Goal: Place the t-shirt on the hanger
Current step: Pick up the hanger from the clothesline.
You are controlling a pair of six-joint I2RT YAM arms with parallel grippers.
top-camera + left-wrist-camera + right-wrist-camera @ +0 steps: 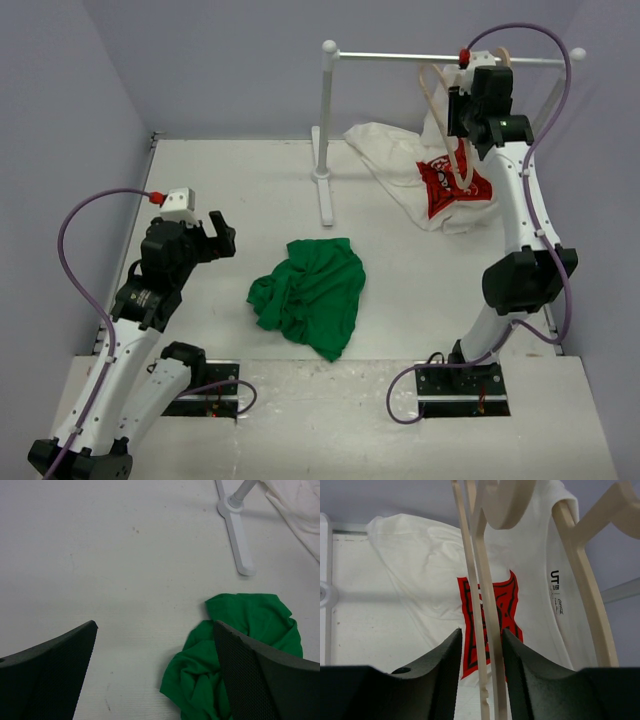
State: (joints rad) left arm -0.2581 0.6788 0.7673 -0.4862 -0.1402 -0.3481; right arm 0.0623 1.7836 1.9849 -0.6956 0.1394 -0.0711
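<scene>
The green t-shirt (pixel 310 295) lies crumpled on the table in front of the arms; it also shows in the left wrist view (pixel 250 630). My left gripper (pixel 215 235) (pixel 155 625) is open and empty, hovering just left of the t-shirt, its right finger over the cloth's edge. The pale wooden hanger (pixel 440 100) hangs from the rack rail. My right gripper (pixel 460 125) (pixel 481 631) is raised at the rail, jaws a narrow gap apart with the hanger's thin bars (pixel 485 605) between them; a gap shows on the left side.
A white garment rack with rail (pixel 400 57), post (pixel 325 130) and foot (pixel 239 540) stands at the back. A white shirt with a red graphic (pixel 440 180) (pixel 410 565) lies beneath it. A second wooden hanger arm (pixel 580 580) hangs to the right.
</scene>
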